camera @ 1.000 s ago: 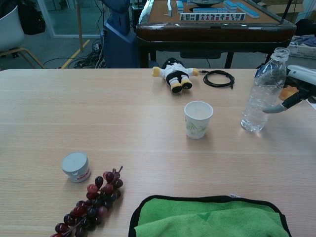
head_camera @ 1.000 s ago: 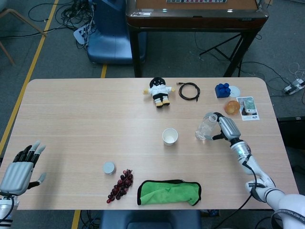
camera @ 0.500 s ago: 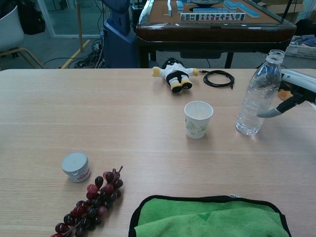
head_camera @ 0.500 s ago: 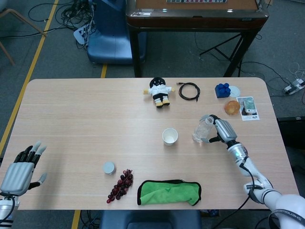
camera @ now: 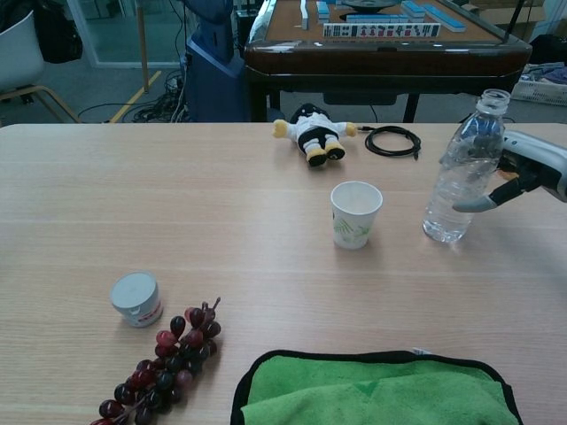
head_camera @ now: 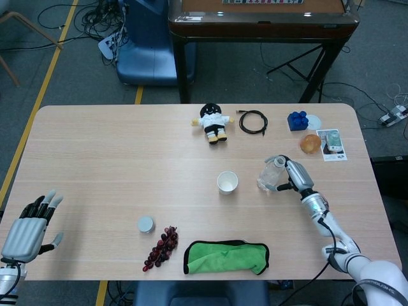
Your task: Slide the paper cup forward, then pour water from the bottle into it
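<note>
Left hand (head_camera: 27, 228) hangs off the front-left corner of the tabletop (head_camera: 115, 159), fingers spread, holding nothing; it shows in the head view only.

Small grey-lidded tub (camera: 136, 298) and a bunch of dark grapes (camera: 164, 365) sit toward the front edge, left of centre. Green cloth (camera: 372, 390) lies at the front edge, centre. Plush doll (head_camera: 212, 122) and coiled black cable (head_camera: 253, 121) lie near the far edge.

Paper cup (camera: 355, 213) stands upright at about mid-table, a little right of centre, mouth open; I cannot tell from either view whether there is water in it. No hand touches it.

Clear water bottle (camera: 461, 172) stands just right of the cup, apart from it, cap off, about upright, base on or barely above the table; cannot tell which. Right hand (head_camera: 296, 176) wraps the bottle from its right side, 1 finger (camera: 478, 203) visible across the lower body in the chest view.

Blue block (head_camera: 297, 120), orange ball (head_camera: 310, 143) and a printed card (head_camera: 332, 144) sit near the far-right corner.

Judgement: whether the cup slide is done cannot be read here. Bottle is gripped and brought beside the cup; lift, tilt over the rim and pour remain.
</note>
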Robot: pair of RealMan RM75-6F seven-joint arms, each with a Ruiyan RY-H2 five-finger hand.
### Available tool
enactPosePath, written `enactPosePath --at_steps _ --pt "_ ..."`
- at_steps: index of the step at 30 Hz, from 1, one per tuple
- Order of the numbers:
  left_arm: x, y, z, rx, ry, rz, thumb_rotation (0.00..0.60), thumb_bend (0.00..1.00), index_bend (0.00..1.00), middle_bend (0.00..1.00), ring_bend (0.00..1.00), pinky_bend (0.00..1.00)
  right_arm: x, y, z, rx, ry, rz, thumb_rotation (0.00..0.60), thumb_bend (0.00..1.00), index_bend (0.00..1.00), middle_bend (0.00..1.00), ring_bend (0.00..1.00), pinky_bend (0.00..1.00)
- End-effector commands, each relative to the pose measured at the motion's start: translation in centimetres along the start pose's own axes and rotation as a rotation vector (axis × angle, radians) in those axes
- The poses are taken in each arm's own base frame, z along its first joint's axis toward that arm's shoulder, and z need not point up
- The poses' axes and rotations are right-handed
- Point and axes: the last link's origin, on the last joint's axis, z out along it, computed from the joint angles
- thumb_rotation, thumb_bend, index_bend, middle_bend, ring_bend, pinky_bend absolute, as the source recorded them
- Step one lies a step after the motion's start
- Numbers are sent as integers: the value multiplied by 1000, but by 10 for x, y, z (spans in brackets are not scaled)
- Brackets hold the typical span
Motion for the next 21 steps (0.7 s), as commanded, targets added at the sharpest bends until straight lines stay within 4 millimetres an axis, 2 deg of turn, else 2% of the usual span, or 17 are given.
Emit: enactPosePath --at_steps 1,10,14,21 --pt "0 0 0 0 0 0 600 275 79 0 0 107 -2 0 2 3 0 21 600 48 307 295 173 288" --pt "-1 0 0 0 -6 1 600 275 79 0 0 107 -3 -1 5 10 19 60 600 48 325 342 228 358" --pt "-1 1 0 0 -7 1 600 275 79 0 0 107 -3 -1 7 5 37 66 600 66 402 397 290 428" --pt "-2 1 -1 -1 -10 1 600 275 79 0 0 107 -7 -3 10 4 55 51 600 161 498 472 368 514"
